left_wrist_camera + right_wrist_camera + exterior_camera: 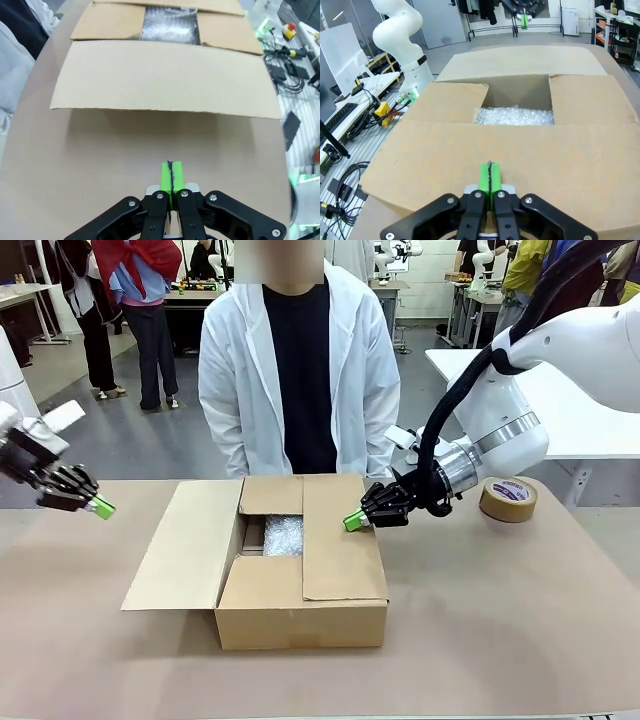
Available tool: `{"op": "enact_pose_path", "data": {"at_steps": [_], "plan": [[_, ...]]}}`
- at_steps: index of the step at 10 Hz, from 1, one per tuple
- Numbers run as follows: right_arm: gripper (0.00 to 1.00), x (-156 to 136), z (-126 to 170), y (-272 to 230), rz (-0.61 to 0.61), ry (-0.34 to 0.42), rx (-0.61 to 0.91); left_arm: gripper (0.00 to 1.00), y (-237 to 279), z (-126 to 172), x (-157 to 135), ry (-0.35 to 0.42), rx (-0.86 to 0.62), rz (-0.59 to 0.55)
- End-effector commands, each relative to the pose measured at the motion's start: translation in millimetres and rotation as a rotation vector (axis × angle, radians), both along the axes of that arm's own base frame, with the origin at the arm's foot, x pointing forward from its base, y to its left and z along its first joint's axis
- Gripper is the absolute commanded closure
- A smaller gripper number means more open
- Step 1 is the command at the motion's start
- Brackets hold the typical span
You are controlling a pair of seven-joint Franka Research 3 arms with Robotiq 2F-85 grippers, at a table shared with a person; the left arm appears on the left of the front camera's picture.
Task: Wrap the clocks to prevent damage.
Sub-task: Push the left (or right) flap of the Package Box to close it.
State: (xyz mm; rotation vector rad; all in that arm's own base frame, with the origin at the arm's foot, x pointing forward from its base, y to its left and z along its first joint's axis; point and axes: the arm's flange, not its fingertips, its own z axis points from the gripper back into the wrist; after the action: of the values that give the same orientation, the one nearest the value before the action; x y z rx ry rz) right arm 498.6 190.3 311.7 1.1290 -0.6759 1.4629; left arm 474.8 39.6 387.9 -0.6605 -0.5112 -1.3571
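- A carton sits mid-worktop, the bundle of clocks inside it.
- A tape roll lies to the carton's right, near the far edge.
- A person stands behind the carton.
- The left hand hangs left of the carton; the right hand is over its right flap.

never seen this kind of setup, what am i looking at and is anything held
A two-armed white robot shares a table with a person in a white coat. The wide picture comes from a fixed camera between its arms; the other two from cameras on each wrist, looking along its pincer. On the table: a cardboard box with a bubble-wrapped bundle inside, and a tape roll. The left pincer and right pincer are both shut, holding nothing; the right one is at the box's folded flap.
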Motion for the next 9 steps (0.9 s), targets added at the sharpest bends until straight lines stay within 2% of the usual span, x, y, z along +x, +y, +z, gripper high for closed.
{"op": "enact_pose_path", "data": {"at_steps": [1, 2, 3, 5, 6, 9], "plan": [[0.99, -0.4, -3.8, 0.3, -0.005, 0.003, -0.006, 1.00, -12.7, -23.9, -0.5, -0.070, 0.011, -0.024], [0.99, -0.4, -3.8, 0.3, -0.005, 0.003, -0.006, 1.00, -19.2, -41.8, -2.2, -0.084, 0.019, -0.016], [0.99, -0.4, -3.8, 0.3, -0.005, 0.003, -0.006, 1.00, -27.1, -49.7, 9.5, -0.077, 0.014, -0.030], [0.99, -0.4, -3.8, 0.3, -0.005, 0.003, -0.006, 1.00, -43.4, -69.7, -7.2, 0.020, -0.072, -0.089], [0.99, -0.4, -3.8, 0.3, -0.005, 0.003, -0.006, 1.00, -51.3, -69.2, 0.3, 0.061, -0.108, -0.125], [0.99, -0.4, -3.8, 0.3, -0.005, 0.003, -0.006, 1.00, -66.8, -62.7, -10.6, 0.074, -0.179, -0.158]]}}
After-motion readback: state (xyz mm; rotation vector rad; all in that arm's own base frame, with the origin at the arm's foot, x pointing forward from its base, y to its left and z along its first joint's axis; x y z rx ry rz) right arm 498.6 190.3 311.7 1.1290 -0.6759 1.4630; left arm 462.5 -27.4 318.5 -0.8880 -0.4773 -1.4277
